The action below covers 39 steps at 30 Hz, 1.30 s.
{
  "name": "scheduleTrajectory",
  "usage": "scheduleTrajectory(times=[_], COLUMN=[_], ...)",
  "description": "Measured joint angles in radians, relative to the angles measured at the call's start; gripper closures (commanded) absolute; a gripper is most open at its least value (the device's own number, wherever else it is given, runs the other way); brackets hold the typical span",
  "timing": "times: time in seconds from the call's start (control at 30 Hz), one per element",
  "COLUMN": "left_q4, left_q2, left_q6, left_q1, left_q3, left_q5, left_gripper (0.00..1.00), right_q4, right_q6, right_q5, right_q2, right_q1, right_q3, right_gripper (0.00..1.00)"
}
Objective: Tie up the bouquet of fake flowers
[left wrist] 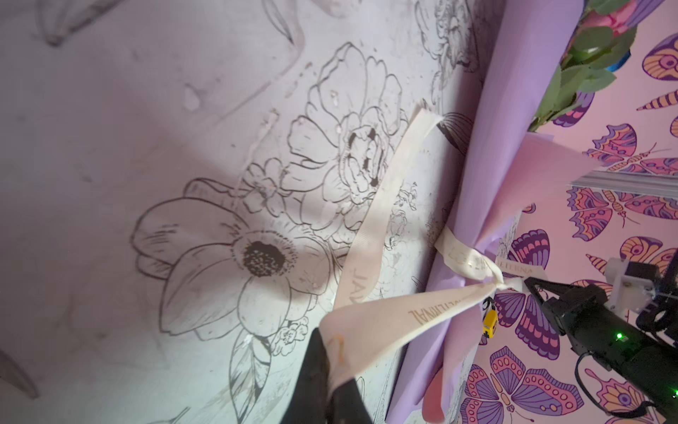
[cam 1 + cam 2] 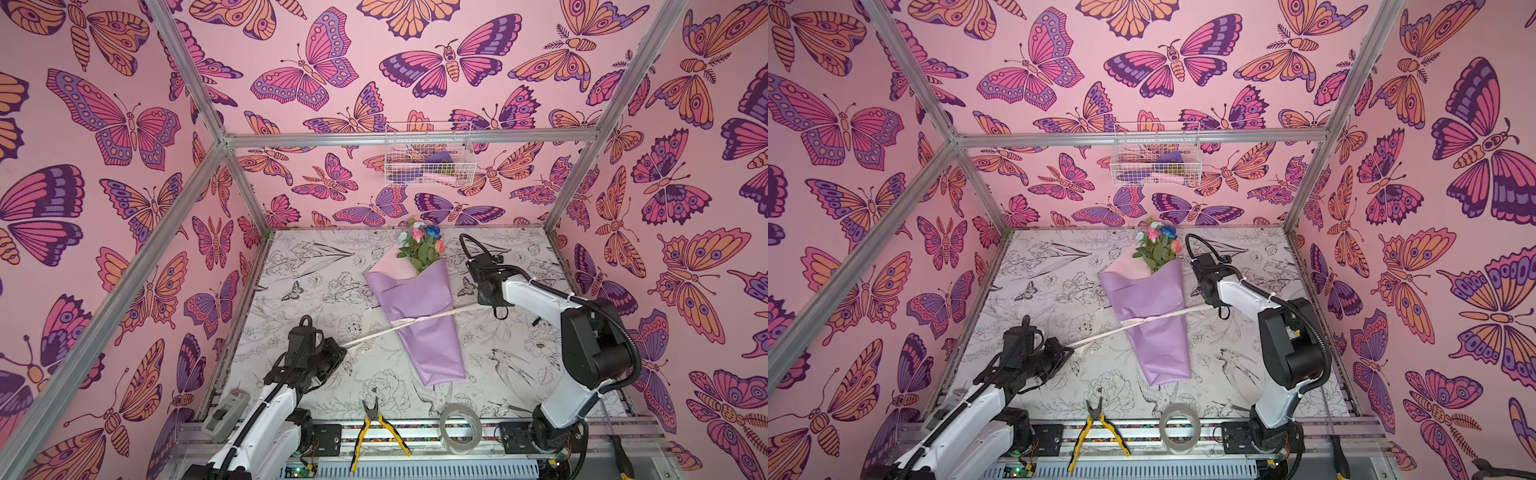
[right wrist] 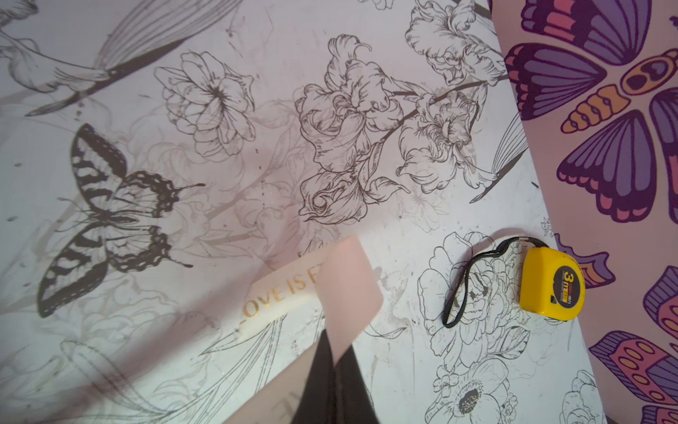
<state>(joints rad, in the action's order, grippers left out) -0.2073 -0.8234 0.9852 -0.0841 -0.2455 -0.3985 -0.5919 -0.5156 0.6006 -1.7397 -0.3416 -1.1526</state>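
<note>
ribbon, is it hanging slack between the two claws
No, the ribbon runs straight and taut across the bouquet, out to either side.

Lilac bouquet [image 2: 415, 299] (pink inside), cream ribbon [image 2: 374, 335], yellow tape measure [image 3: 550, 282].

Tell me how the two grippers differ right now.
The left gripper sits nearer the front, left of the bouquet; the right gripper sits farther back, on its right. The ribbon stretch to the left gripper is longer than the one to the right gripper. Both are shut on ribbon ends.
</note>
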Motion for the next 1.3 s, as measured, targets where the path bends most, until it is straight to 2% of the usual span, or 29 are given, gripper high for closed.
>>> scheduleTrajectory(times=[0.33, 0.57, 0.7, 0.87, 1.07, 1.3], left_q4=[0.069, 0.121, 0.142, 0.164, 0.183, 0.287], left_q2=[-0.158, -0.228, -0.240, -0.285, -0.375, -0.514], left_q6=[-0.011, -0.011, -0.012, -0.019, -0.021, 0.039], left_q1=[0.150, 0.202, 0.264, 0.392, 0.506, 0.620], left_q3=[-0.001, -0.014, -0.027, -0.040, -0.086, -0.109], left_q5=[-0.054, -0.083, -0.096, -0.126, -0.167, -0.212], left_gripper=[1.00, 1.00, 1.00, 1.00, 1.00, 1.00], right_q4=[0.000, -0.005, -0.005, -0.005, -0.005, -0.007], right_q6=[0.024, 0.038, 0.044, 0.045, 0.045, 0.044], right_q5=[-0.013, -0.029, -0.066, -0.131, -0.226, -0.306], right_q2=[-0.041, -0.060, -0.060, -0.060, -0.061, -0.080], right_q1=[0.065, 0.124, 0.190, 0.263, 0.341, 0.401], right_q3=[-0.015, -0.035, -0.044, -0.046, -0.055, -0.092], right_gripper=[1.00, 1.00, 1.00, 1.00, 1.00, 1.00])
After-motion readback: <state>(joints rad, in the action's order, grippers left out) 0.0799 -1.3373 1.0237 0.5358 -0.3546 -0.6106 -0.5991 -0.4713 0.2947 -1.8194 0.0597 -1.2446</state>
